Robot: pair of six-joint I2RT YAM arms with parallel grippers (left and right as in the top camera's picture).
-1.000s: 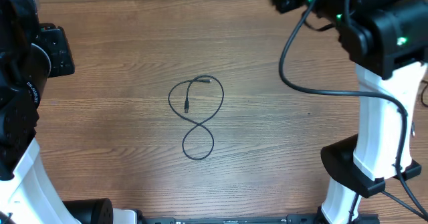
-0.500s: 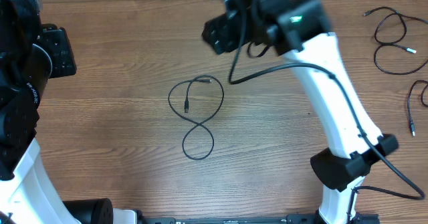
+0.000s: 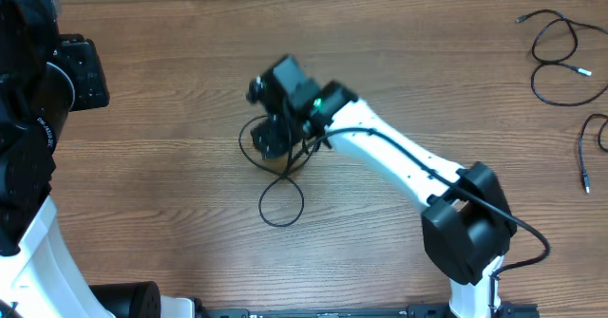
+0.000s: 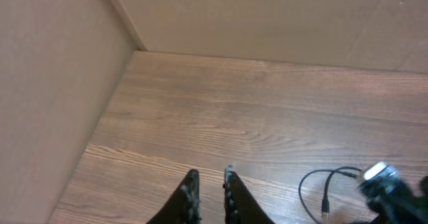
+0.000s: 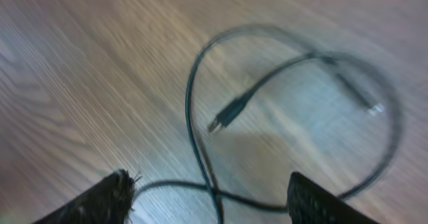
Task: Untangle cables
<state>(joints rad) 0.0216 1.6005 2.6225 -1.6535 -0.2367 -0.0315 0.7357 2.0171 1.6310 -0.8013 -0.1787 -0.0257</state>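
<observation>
Cable (image 3: pixel 281 225) in a figure-eight lies mid-surface (image 3: pixel 161 176), its two plug ends tucked inside the upper loop. Right gripper (image 5: pixel 212 187) hovers low over that loop, released and spread wide, apparently so the jaws can straddle a strand near the crossing. Nothing is grasped yet. Left gripper (image 4: pixel 210 180) sits well off to the side, nearly clenched and empty, likely keeping clear. Other cables (image 3: pixel 556 57) rest at the far right edge.
</observation>
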